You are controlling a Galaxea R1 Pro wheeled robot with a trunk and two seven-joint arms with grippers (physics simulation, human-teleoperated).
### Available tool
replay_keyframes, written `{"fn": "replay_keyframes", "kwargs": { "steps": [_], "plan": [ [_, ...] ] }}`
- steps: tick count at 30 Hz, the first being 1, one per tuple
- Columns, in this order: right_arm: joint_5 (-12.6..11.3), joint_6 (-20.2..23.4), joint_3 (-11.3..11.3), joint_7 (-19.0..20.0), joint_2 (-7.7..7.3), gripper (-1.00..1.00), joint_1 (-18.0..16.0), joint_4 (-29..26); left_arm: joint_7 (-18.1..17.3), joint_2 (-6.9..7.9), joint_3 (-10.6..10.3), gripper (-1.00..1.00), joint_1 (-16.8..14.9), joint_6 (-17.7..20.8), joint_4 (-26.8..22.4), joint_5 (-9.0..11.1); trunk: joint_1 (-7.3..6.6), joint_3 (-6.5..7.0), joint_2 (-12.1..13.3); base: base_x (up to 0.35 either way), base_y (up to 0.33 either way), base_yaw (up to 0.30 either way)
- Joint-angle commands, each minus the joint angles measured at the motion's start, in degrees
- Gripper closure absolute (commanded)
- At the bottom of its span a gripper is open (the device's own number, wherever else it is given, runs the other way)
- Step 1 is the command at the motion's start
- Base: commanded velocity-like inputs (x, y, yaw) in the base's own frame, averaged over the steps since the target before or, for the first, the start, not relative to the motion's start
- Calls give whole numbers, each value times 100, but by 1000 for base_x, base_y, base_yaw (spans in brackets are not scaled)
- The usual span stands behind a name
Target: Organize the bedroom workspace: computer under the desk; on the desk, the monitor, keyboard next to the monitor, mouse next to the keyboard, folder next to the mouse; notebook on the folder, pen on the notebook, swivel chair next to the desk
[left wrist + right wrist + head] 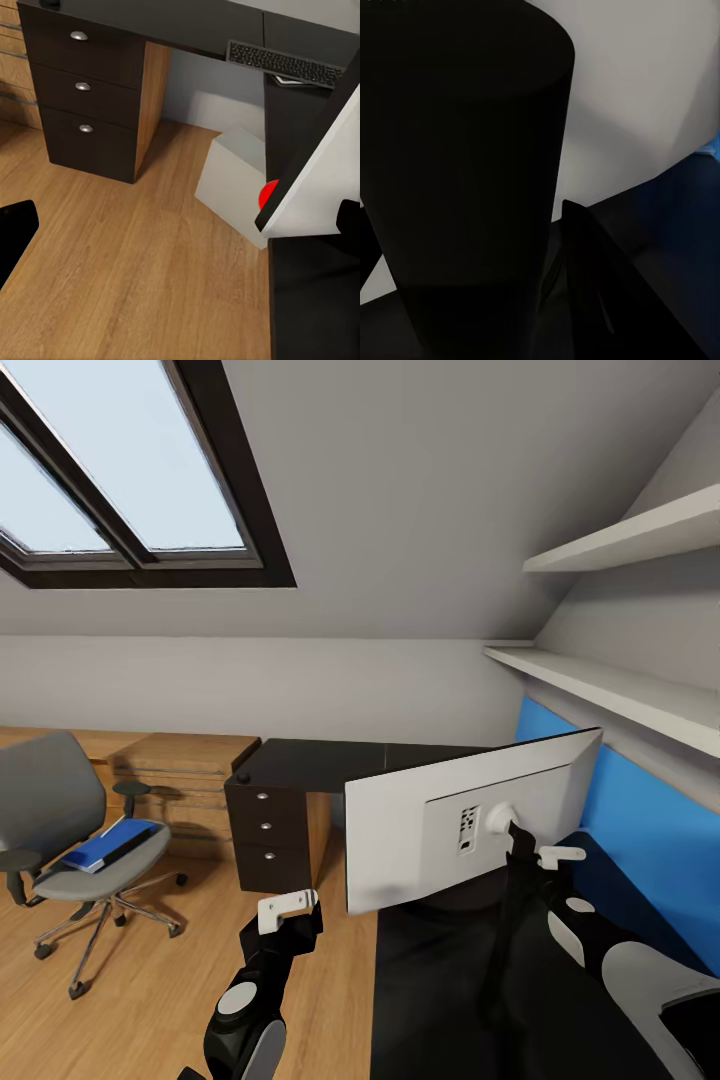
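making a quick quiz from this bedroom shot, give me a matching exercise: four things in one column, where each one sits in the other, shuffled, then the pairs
Things
1. folder
2. computer
3. keyboard
4. monitor

Places
A. on the floor under the desk
B. flat on the desk top, far from the camera
C. on the swivel chair seat
D. standing on the near part of the desk, pale back toward the robot

Pairs: 1-C, 2-A, 3-B, 4-D
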Motion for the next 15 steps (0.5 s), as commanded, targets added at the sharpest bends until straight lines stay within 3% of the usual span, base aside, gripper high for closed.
{"fn": "replay_keyframes", "kwargs": {
  "steps": [1,15],
  "plan": [
    [-134,-21,118,-27,-7,100,-3,26,50,1,-7,-100,-6,19,-8,50,2,-11,-6,0,-3,0],
    [-134,-21,126,-27,-7,100,-3,26,50,1,-7,-100,-6,17,-8,50,2,-11,-6,8,-51,0]
  ]
}}
